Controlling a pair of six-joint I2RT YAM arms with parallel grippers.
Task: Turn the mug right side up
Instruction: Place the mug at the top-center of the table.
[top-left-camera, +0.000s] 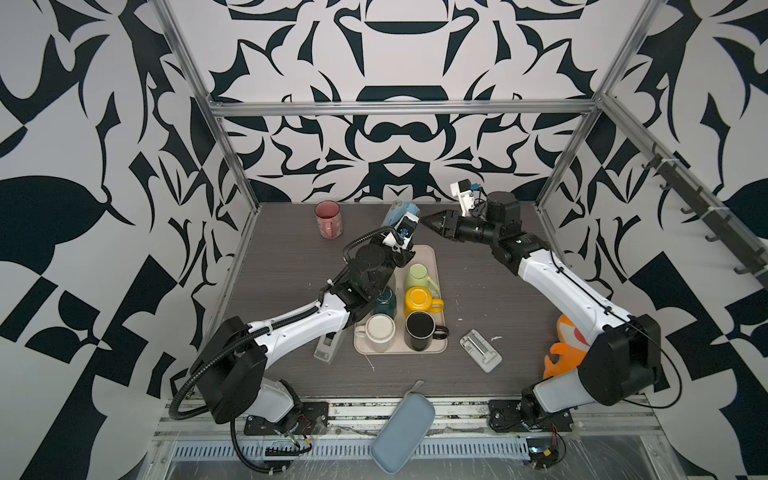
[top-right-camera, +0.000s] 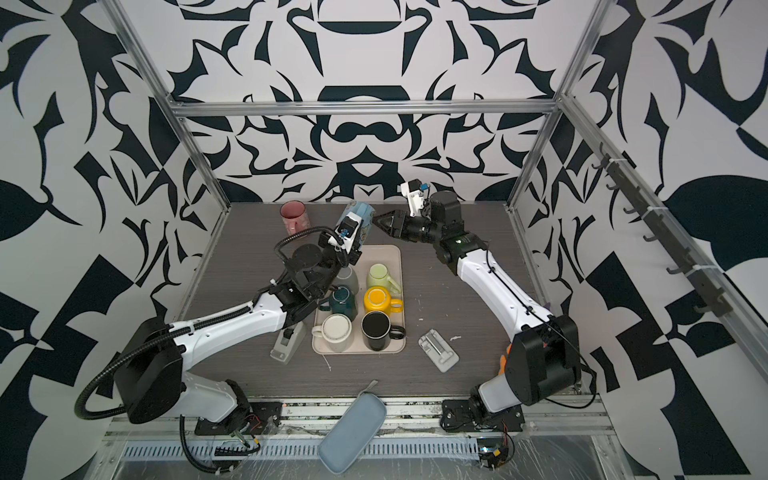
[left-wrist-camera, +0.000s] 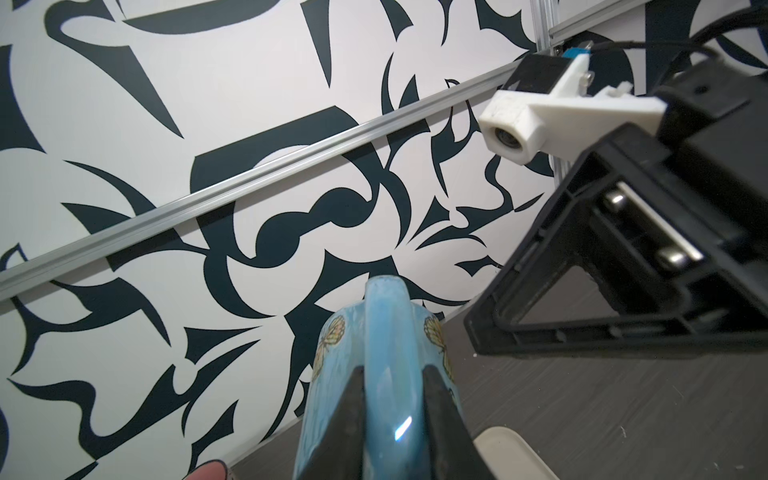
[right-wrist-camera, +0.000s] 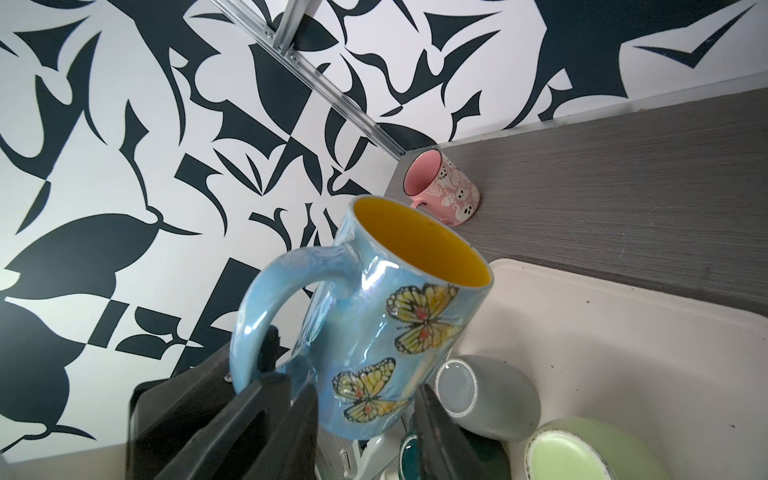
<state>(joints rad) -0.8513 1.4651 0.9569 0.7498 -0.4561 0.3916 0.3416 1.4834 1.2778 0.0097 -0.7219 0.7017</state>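
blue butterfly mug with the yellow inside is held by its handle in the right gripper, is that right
Not quite: the left gripper holds the blue butterfly mug by its handle, as the left wrist view shows. The right gripper stands open beside it. The yellow inside is right.

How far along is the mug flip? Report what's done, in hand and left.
Done: the blue butterfly mug is up in the air, mouth tilted upward rather than down. In hand: the left tool pinches its handle; the right tool is open beside it, not gripping. Left: level the mug and set it down upright, as the pink mug stands.
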